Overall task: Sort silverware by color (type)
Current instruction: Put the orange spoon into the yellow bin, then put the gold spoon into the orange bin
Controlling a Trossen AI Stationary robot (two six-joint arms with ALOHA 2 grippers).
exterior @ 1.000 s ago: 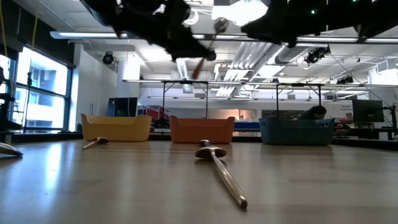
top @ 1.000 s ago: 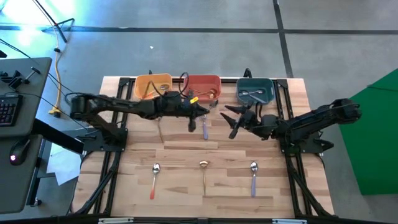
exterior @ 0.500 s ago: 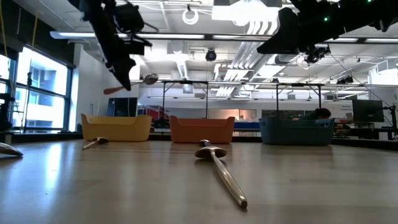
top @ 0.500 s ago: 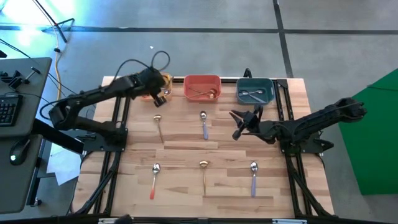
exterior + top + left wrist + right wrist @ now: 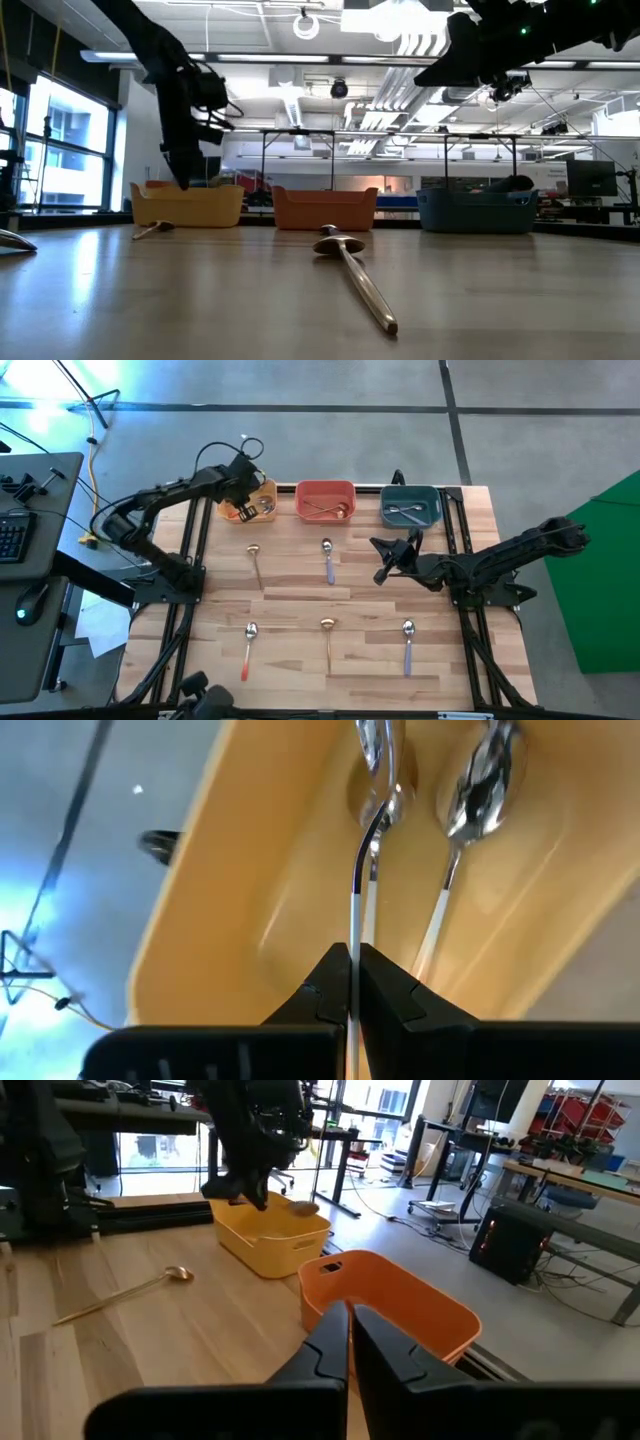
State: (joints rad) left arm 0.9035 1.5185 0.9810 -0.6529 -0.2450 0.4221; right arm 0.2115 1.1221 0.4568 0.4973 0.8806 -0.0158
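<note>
My left gripper (image 5: 352, 955) hangs over the yellow bin (image 5: 262, 492) at the far left and is shut on a silver-bowled spoon (image 5: 372, 780), whose bowl end is down inside the bin. Another spoon (image 5: 478, 795) lies in the bin beside it. My right gripper (image 5: 383, 560) is shut on nothing above the table, in front of the teal bin (image 5: 410, 506). Loose spoons lie flat on the table: a gold one (image 5: 255, 560), a purple-handled one (image 5: 328, 560), and a near row of three (image 5: 327, 642). My left gripper pinches the spoon's thin handle (image 5: 353, 915) between its two fingers. The fingers come from above, pointing down into the yellow bin, along the handle. The spoon hangs bowl end down below the fingers; whether the bowl touches the bin floor cannot be told.
The red bin (image 5: 325, 500) stands between the yellow and teal bins along the far edge, each with spoons inside. Bare wood lies between the two rows of spoons. A desk with a keyboard (image 5: 12, 535) stands off the table's left.
My left gripper has carried the spoon from in front of the red bin toward the table's far left, then down into the yellow bin, the spoon tipping bowl end down. My right gripper has shut and stays in front of the teal bin.
</note>
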